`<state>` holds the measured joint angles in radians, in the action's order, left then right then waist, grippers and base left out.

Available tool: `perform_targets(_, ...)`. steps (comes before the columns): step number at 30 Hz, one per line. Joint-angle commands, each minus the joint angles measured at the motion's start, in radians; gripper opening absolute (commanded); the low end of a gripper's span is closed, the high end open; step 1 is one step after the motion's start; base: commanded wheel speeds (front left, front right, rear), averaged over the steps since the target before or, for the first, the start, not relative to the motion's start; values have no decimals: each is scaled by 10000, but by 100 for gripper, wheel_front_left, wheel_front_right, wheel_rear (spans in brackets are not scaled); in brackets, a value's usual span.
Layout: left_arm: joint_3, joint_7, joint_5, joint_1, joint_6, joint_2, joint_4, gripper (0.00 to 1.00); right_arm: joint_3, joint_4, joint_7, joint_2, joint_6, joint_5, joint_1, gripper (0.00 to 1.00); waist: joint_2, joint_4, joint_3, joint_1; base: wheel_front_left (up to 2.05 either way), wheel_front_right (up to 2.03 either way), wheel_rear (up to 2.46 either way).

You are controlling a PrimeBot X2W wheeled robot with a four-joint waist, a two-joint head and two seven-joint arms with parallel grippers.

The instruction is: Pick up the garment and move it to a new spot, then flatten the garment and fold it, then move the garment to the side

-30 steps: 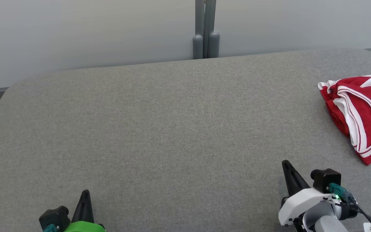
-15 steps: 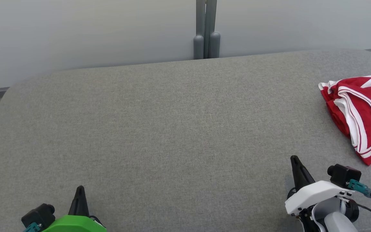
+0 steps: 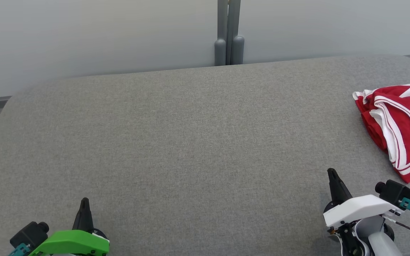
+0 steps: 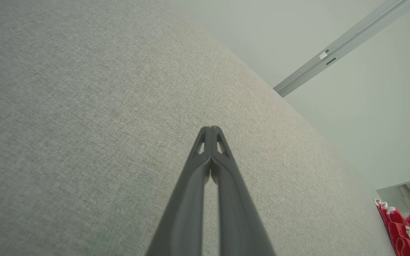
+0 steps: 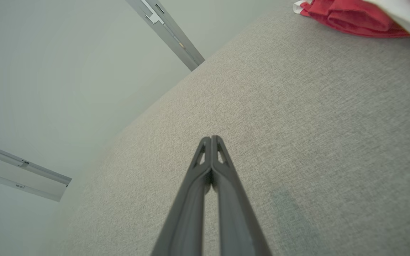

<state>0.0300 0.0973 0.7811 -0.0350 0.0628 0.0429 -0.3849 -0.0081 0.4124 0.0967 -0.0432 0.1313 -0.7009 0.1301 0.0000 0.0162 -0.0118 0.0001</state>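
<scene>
We face a broad grey fabric-covered surface [image 3: 190,142] with rounded far corners, backed by a plain pale wall [image 3: 84,35]. A grey upright post [image 3: 228,35] stands against that wall just beyond the middle of the surface's far edge, and we take our bearings from it.

The garment [image 3: 399,124] is red with broad white bands and thin red stripes. It lies on the surface well to the right of the post and nearer to us than it. It is bunched in a rumpled heap rather than spread flat, and the head view's border cuts off its right side. Nothing touches it.

The left gripper [image 3: 84,204] sits to the left of the post and much nearer to us, under a green cover [image 3: 71,243]. Its two dark fingers are pressed together into a single point. In the left wrist view we see the tips meeting over bare fabric, with nothing caught between them.

The right gripper [image 3: 332,174] sits to the right of the post, again on our near side, under a white cover [image 3: 359,209]. Its fingers are likewise closed tip to tip, and the right wrist view shows them empty. A stretch of bare grey fabric separates this gripper from the garment, which lies farther right of the post. Neither gripper's fingertips rest on the fabric; they hang just above it.
</scene>
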Motion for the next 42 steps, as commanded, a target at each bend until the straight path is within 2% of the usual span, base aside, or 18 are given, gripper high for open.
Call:
perform_targets(1, 71, -60, 357, -339, 85, 50, 195, 0, -61, -211, -87, -42, -2, -376, 142, 0, 0, -2, 1, 0, 0, 0, 0)
perform_targets(21, 321, -690, 2802, -569, 275, 67, 504, 0, -381, -591, -715, -59, -2, -3050, 137, 0, 0, -40, 20, 0, 0, 0, 0)
perform_targets(42, 538, -1217, 4805, -761, 443, 82, 757, 0, -649, -904, -1250, -73, -2, -5271, 132, 0, 0, -77, 40, 0, 0, 0, 0)
